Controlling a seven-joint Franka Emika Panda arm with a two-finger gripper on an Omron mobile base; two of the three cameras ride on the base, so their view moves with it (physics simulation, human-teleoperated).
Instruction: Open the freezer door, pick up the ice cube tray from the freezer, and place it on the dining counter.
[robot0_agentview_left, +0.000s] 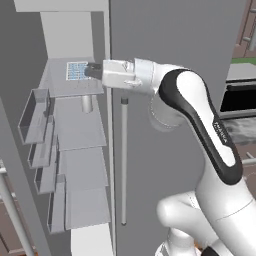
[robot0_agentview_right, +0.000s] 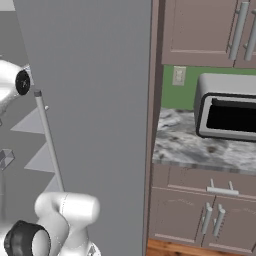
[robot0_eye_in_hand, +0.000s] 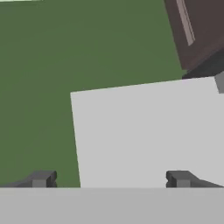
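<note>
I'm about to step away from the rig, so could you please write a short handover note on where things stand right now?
Gripper: open, holding nothing, outside the freezer, in front of it.
Ice cube tray: lying on the top shelf; whether it and the gripper touch cannot be told.
Freezer door: swung open to the right of the shelves.
Done: door opened.
Left: grasp the tray, lift it out, carry it to the dining counter and set it down.

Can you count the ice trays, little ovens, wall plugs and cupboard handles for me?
ice cube tray: 1
silver countertop oven: 1
wall socket: 1
cupboard handles: 5
Total: 8
</note>
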